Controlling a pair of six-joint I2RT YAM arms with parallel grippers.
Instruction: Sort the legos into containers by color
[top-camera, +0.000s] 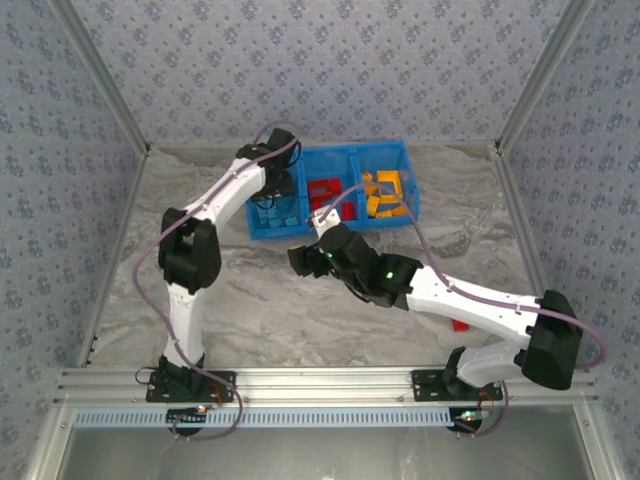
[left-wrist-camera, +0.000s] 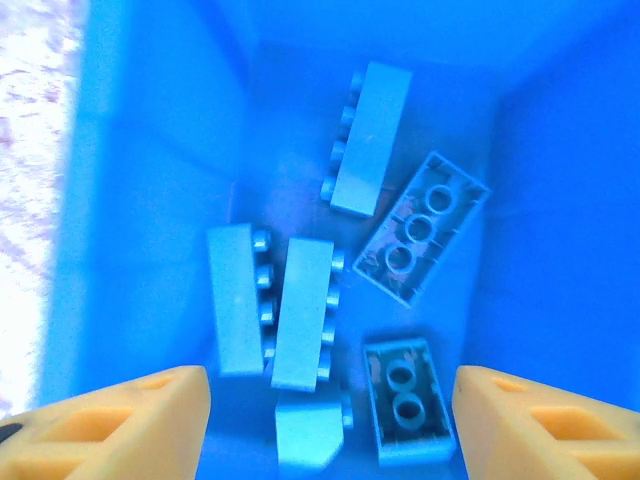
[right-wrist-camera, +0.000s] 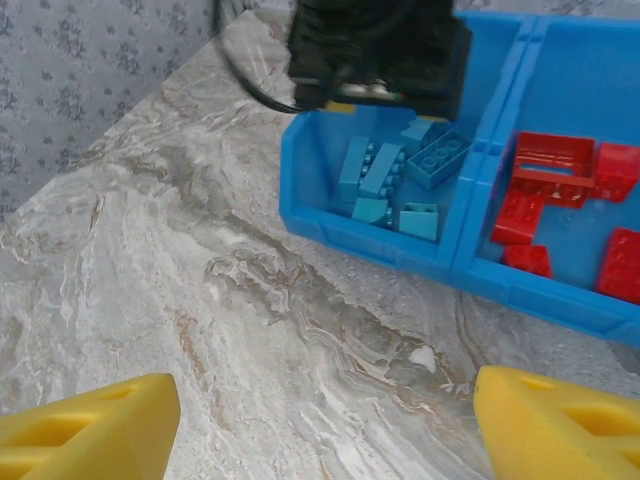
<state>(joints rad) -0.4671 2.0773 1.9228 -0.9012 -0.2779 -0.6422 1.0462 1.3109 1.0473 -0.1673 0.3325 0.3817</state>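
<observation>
- My left end effector (left-wrist-camera: 333, 425) hangs spread and empty in the left compartment of the bright blue three-compartment plastic bin (right-wrist-camera: 380, 245), above the small blue plastic bricks (left-wrist-camera: 300, 310)
- My right end effector (right-wrist-camera: 325, 440), spread and empty too, hovers over bare marbled worktop (right-wrist-camera: 200, 300) near the bin
- I judge the sort nearly finished: next I must reach the small red plastic brick (top-camera: 460, 325) beside my right forearm and carry it to the middle compartment
- The top view gives me that stray, while my right wrist view details the red square frame piece (right-wrist-camera: 550, 160)

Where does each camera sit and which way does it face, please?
Top external: above, behind the bases, looking down on table, bin, left arm, right arm.
Left wrist: over the bin's left compartment, facing down at blue bricks; left gripper shows.
Right wrist: low over the table, facing the bin; right gripper shows.
Both wrist views share the blue bricks.
</observation>
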